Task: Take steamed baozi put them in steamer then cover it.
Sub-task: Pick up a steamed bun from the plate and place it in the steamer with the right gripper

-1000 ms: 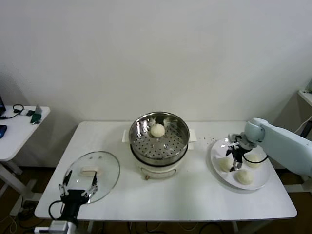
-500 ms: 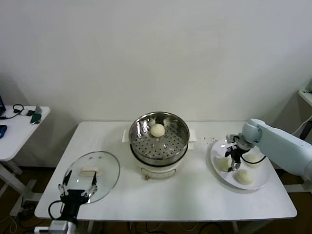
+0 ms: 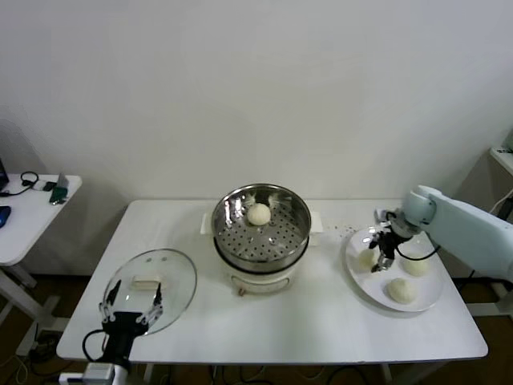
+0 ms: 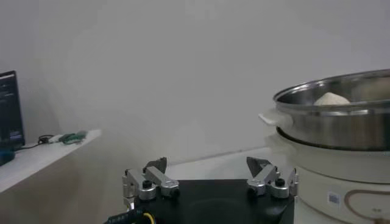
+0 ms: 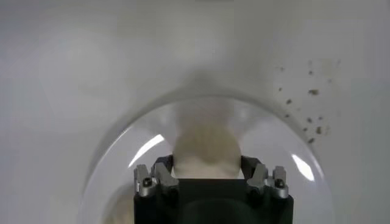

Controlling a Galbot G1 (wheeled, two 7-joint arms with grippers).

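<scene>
pale blue-white right arm (image 3: 469, 233), blk grippers w/ silver fingers (image 4: 152, 182)

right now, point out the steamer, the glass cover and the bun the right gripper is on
steamer (image 3: 276, 241), head view, perforated floor
cover (image 3: 178, 277), head view, clear glass beside the handle
bun (image 5: 204, 143), right wrist view, domed top between the fingers

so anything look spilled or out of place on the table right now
Only one thing: small dark specks scattered on the white table, between the steamer and the plate, like crumbs. The glass lid lying flat at the table's front left edge overhangs slightly. Nothing looks tipped or damaged.
</scene>
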